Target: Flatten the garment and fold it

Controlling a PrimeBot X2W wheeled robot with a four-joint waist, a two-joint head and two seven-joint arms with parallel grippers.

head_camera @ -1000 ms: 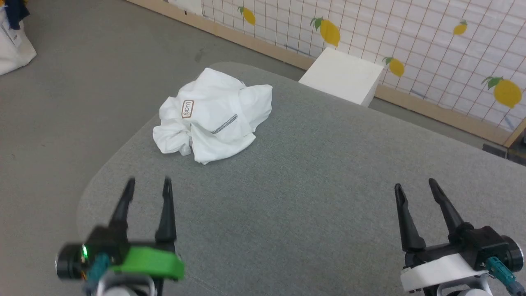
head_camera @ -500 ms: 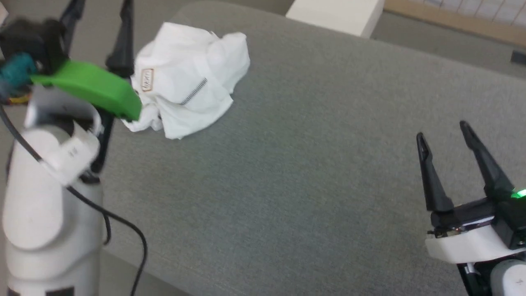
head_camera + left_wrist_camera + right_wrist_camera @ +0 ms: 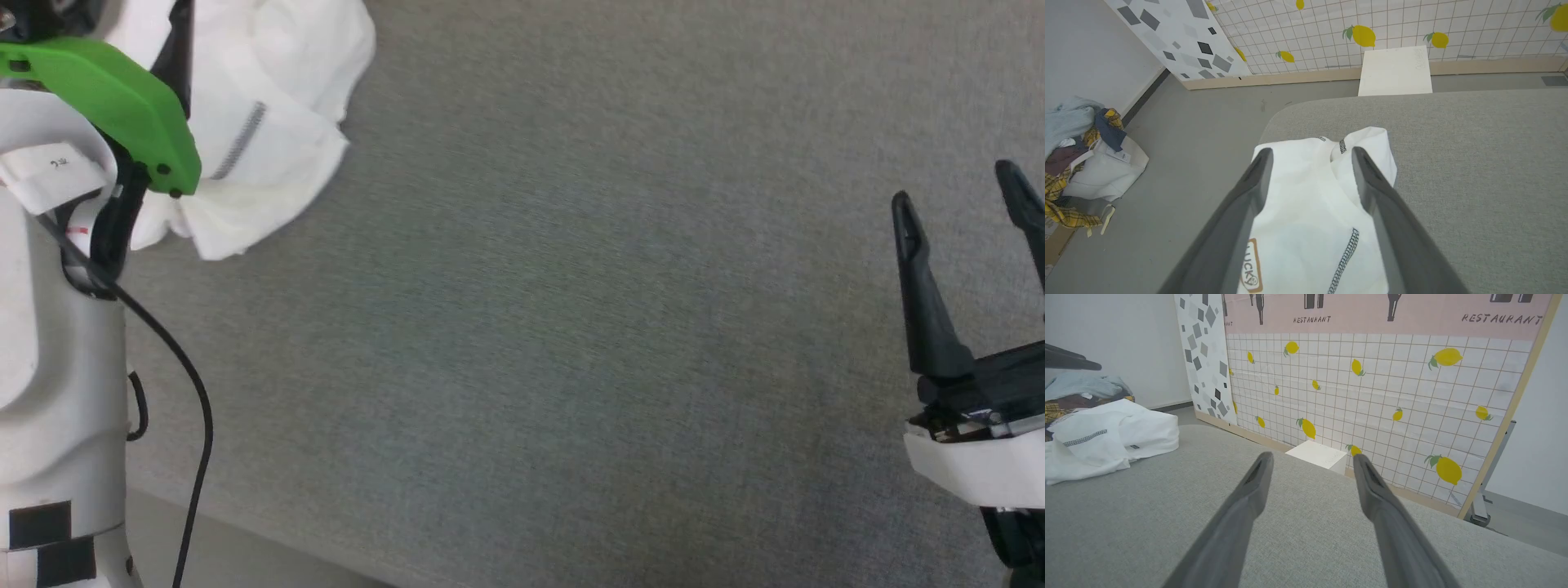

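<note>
The garment (image 3: 269, 122), a crumpled white T-shirt with grey zigzag stitching, lies bunched near the far left corner of the grey table (image 3: 571, 327). In the left wrist view the garment (image 3: 1310, 212) shows a brownish square logo. My left gripper (image 3: 1310, 153) hangs open over the heap, one finger to each side of its middle; I cannot tell whether it touches the cloth. The left arm's green housing (image 3: 106, 98) covers part of the shirt. My right gripper (image 3: 953, 186) stands open over bare table at the right, far from the garment (image 3: 1106, 441), with nothing between its fingers (image 3: 1311, 457).
A white box (image 3: 1395, 71) stands on the floor past the table's far edge, against a lemon-patterned wall panel (image 3: 1372, 396). A pile of clothes and a white bag (image 3: 1086, 163) lie on the floor to the left. A black cable (image 3: 196, 408) hangs along the left arm.
The head camera has tilted down, shifting the whole picture. My left arm has reached forward from the near edge to above the garment. Both grippers have stayed open.
</note>
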